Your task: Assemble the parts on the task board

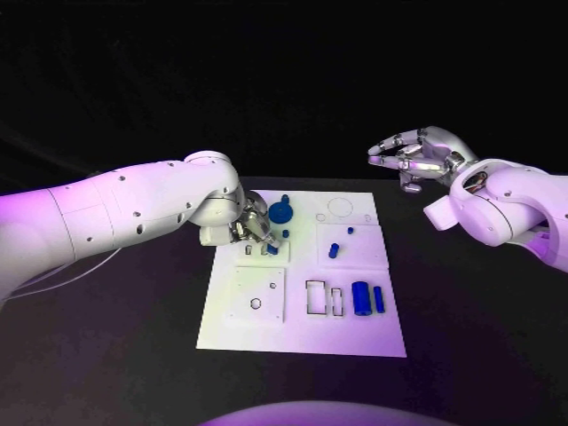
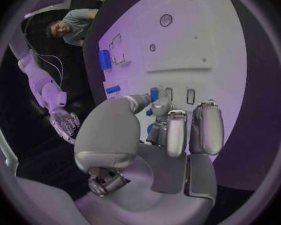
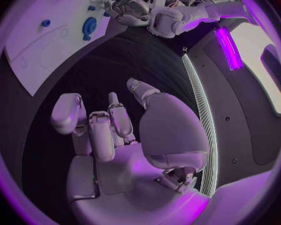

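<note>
The left hand [image 1: 248,229] is down over the far-left part of the task board [image 1: 361,342], fingers curled close around a small blue part [image 2: 154,94] it pinches at the slots there. The right hand [image 1: 416,155] hangs off beyond the board's far right corner, above the dark surface [image 1: 489,337], fingers loosely spread and holding nothing. A blue gear-like part [image 1: 281,212] lies just beside the left hand, and two blue cylinders [image 1: 368,299] rest near the board's right edge.
</note>
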Robot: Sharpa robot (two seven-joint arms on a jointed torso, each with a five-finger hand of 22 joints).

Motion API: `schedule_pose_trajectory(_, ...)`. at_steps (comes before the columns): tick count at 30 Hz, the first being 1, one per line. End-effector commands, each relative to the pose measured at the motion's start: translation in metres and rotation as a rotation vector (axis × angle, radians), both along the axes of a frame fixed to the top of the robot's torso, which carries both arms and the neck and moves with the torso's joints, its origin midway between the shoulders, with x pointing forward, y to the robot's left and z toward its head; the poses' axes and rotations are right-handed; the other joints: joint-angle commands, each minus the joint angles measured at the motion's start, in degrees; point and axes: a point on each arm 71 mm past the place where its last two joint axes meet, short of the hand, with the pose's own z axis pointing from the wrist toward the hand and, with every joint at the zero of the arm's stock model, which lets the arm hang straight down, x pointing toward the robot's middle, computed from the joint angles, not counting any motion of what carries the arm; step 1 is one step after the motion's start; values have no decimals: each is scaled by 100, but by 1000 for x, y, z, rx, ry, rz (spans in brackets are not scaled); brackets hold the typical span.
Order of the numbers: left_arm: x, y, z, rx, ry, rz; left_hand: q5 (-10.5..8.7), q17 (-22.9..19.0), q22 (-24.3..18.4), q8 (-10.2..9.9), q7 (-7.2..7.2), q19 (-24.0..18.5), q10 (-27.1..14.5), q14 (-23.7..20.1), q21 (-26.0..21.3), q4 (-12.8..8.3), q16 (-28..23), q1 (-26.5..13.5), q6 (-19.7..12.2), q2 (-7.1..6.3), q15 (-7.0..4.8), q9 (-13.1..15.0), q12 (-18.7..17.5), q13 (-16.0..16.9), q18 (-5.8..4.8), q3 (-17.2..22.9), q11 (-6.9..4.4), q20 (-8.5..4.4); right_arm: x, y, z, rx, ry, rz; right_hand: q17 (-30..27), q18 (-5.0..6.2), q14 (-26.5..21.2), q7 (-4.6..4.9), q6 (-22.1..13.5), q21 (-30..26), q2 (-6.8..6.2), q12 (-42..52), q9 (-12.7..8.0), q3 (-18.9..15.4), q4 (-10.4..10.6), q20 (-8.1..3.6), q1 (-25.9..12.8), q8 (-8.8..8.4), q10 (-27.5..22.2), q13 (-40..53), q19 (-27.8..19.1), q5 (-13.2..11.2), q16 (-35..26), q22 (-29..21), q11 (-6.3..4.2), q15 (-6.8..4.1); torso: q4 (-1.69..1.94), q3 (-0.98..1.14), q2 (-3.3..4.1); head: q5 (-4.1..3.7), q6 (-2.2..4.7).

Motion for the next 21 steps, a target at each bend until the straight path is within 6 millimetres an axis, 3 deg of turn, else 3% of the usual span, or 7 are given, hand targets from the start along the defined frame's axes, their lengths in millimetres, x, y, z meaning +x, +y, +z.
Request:
schedule_pose_trajectory(1, -1, -3, -2, -19, 10, -13, 21, 1389, 7, 47, -16, 3, 14, 564, 23, -120, 27, -33, -5, -49, 3, 55, -18, -5, -51, 216, -8, 15, -1, 2, -1, -8, 0, 19, 324, 26, 348, -9, -32, -37, 36, -8, 9, 11, 35, -14, -9, 19, -3, 10, -46, 21, -30, -6, -6, -38, -2, 2, 3, -2, 5)
schedule_pose_trajectory(4, -1, -2, -2, -24, 7, -8, 22, 1386, 8, 85, -19, 2, 23, 563, 21, -290, 25, -97, -21, -77, -2, 97, -24, -11, -51, 498, -10, 14, -1, 2, -1, -8, 0, 20, 324, 26, 348, -9, -32, -37, 36, -8, 9, 11, 35, -14, -9, 19, -3, 10, -46, 21, -30, -6, -6, -38, -1, 2, -4, 2, 9)
schedule_pose_trajectory(10, -1, 1, -3, -50, 11, 11, 48, 1365, 31, 237, 6, 10, 48, 557, 31, -895, 9, -258, -59, -87, 2, 248, -48, -29, -53, 1299, -5, 25, -1, 2, -1, -8, 2, 21, 324, 26, 348, -9, -32, -37, 36, -8, 9, 11, 35, -14, -9, 19, -3, 10, -46, 21, -30, -6, -6, -38, 0, 0, -7, 12, 30)
schedule_pose_trajectory(15, -4, 5, -2, -100, 14, 36, 144, 1344, 57, 338, 3, 21, 111, 551, 45, -1146, -7, -434, -21, -110, 1, 341, -28, -4, -57, 1616, -8, 35, -1, 1, -2, -9, 3, 20, 324, 26, 348, -9, -32, -37, 36, -8, 9, 11, 35, -14, -9, 19, -3, 10, -46, 21, -30, -6, -6, -38, -2, -1, -1, 20, 44)
schedule_pose_trajectory(17, -5, 7, -1, -121, 9, 47, 359, 1330, 78, 390, -12, 31, 166, 546, 56, -1230, -17, -538, 13, -156, -11, 390, -2, 26, -60, 1706, -20, 27, -1, 1, -2, -9, 3, 19, 320, 28, 346, -10, -30, -47, 42, -5, 14, 9, 41, -15, -6, 32, 1, 13, -51, 24, -33, -12, -8, -39, -1, -1, 1, 27, 47)
schedule_pose_trajectory(19, -7, 10, 2, -146, -5, 62, 717, 1318, 89, 429, -26, 36, 212, 543, 63, -1277, -25, -653, 41, -199, -25, 433, 16, 42, -62, 1751, -37, 14, -2, -1, -2, -9, 3, 17, 320, 28, 346, -10, -30, -47, 42, -5, 14, 9, 41, -15, -6, 32, 1, 13, -51, 24, -33, -12, -8, -39, 5, 0, 4, 23, 38)
schedule_pose_trajectory(21, -8, 12, 5, -163, -28, 73, 865, 1315, 87, 450, -38, 34, 241, 543, 61, -1301, -27, -709, 55, -212, -35, 459, 31, 59, -60, 1762, -47, 3, -2, -1, -2, -10, 4, 15, 320, 28, 346, -10, -30, -47, 42, -5, 14, 9, 41, -15, -6, 32, 1, 13, -51, 24, -33, -12, -8, -39, 12, 2, 2, 18, 43)
